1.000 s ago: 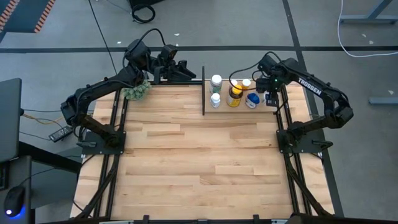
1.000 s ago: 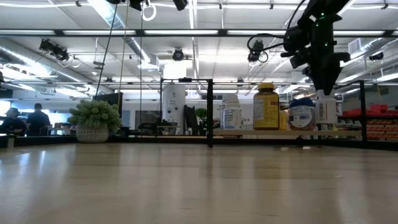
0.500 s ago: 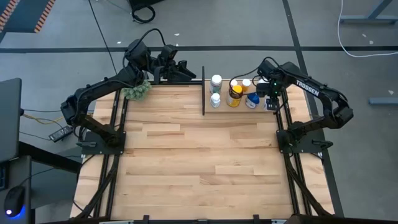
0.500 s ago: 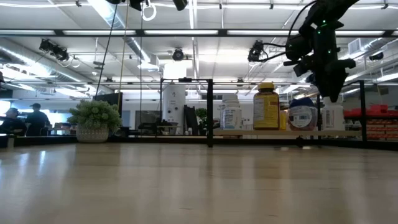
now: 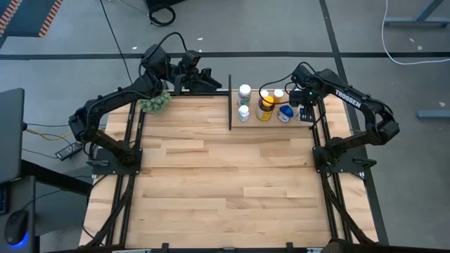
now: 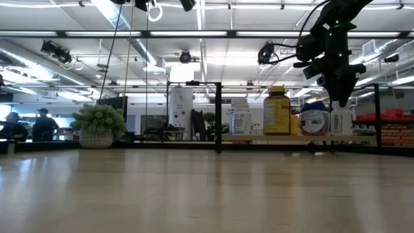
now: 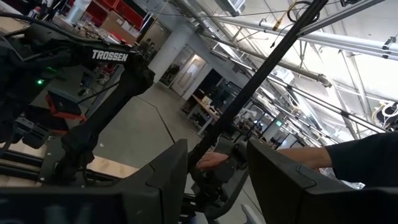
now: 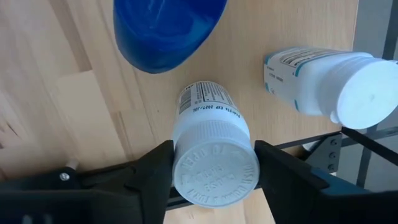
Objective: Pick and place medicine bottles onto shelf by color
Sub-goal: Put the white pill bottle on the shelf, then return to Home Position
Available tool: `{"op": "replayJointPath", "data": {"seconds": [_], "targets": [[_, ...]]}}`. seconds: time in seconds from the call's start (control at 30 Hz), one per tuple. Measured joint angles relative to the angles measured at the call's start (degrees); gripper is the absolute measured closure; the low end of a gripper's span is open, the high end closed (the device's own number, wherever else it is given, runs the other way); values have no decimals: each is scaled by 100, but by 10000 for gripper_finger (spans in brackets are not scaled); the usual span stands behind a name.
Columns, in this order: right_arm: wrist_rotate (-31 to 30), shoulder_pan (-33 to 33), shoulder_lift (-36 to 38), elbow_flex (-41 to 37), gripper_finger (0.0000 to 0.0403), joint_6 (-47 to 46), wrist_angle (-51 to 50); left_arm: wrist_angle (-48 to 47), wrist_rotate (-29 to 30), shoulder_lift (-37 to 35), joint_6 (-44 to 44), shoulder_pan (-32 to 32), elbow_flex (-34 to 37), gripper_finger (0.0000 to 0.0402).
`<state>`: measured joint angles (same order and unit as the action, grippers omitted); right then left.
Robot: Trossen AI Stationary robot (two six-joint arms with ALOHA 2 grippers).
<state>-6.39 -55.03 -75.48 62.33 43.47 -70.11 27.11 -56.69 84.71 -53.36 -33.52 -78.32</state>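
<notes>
fingers [image 8: 155, 174] beside white-capped bottle [image 8: 214, 162] on shelf [image 8: 56, 93]

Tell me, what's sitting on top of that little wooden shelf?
On the shelf stand several medicine bottles: a yellow-lidded amber one, a blue-lidded one and white-capped ones. The right hand straddles another white-capped bottle.

Bottles [image 5: 264, 107] crowded on the shelf [image 5: 249, 123]; open tabletop [image 5: 225, 183] in front.
</notes>
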Motion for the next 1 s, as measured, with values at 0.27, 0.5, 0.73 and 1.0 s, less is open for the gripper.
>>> {"op": "replayJointPath", "data": {"seconds": [0.27, 0.5, 0.73, 1.0], "targets": [[0, 3, 2, 2, 150, -71, 0, 0, 2, 0, -2, 0, 0, 230], [0, 8, 4, 4, 122, -198, -2, 0, 2, 0, -4, 0, 0, 230], [-3, 57, 4, 253, 111, -449, -158, 0, 0, 0, 0, -1, 0, 230], [68, 144, 7, 1140, 110, -1608, -940, 2, 0, -2, 155, -108, 0, 230]]}}
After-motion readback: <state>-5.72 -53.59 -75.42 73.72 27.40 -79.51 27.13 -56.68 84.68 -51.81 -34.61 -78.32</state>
